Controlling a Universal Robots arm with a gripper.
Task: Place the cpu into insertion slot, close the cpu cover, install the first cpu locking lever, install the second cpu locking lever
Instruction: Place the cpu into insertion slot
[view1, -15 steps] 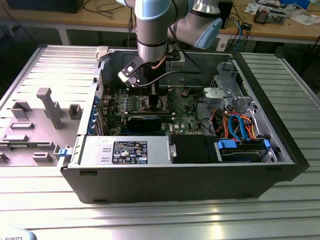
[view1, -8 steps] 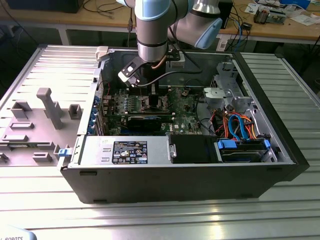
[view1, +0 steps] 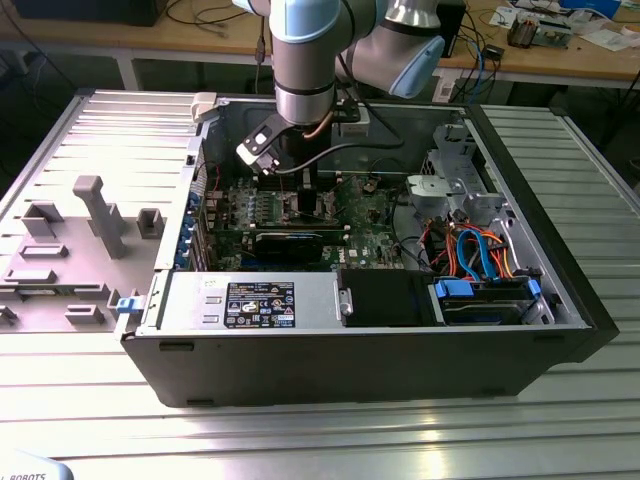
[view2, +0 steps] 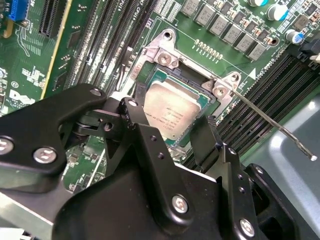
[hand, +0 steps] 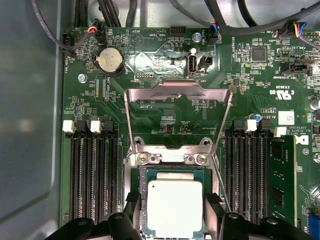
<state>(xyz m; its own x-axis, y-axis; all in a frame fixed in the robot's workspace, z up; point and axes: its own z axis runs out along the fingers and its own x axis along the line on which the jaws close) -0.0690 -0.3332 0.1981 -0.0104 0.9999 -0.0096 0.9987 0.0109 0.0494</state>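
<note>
Your gripper (view2: 169, 120) sat around the chip (hand: 175, 207), which lay flat in its socket (hand: 167, 159) on the green board (hand: 90, 102), with the cover (hand: 177, 93) tipped up to leave room, but you couldn't tell if it squeezed.

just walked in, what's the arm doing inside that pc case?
The gripper is down at the insertion slot, right over the cpu, which lies flat in the socket in both wrist views. The cpu cover is swung open, off the chip, and a locking lever sticks out unlatched. Cover and levers are not yet done.
</note>
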